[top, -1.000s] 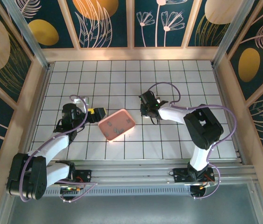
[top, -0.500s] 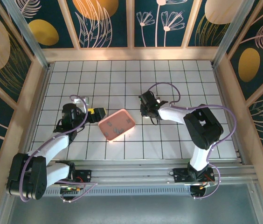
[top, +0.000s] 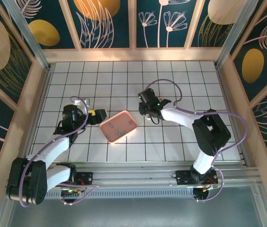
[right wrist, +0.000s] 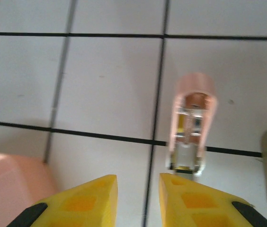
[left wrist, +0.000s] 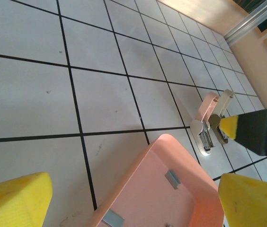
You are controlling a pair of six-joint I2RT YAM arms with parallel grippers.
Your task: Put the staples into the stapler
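While the stapler lies open on the tiled worktop, the right end effector hangs just short of it, jaws slightly parted and empty. The left end effector (spread wide, grasping nothing) sits at the pink tray, where the small grey staples lie loose.

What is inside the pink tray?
A few small grey staples lie loose on the floor of the tray, and nothing else. From above, nothing covers the tray. In the left wrist view its near end is cut off by the picture's edge.
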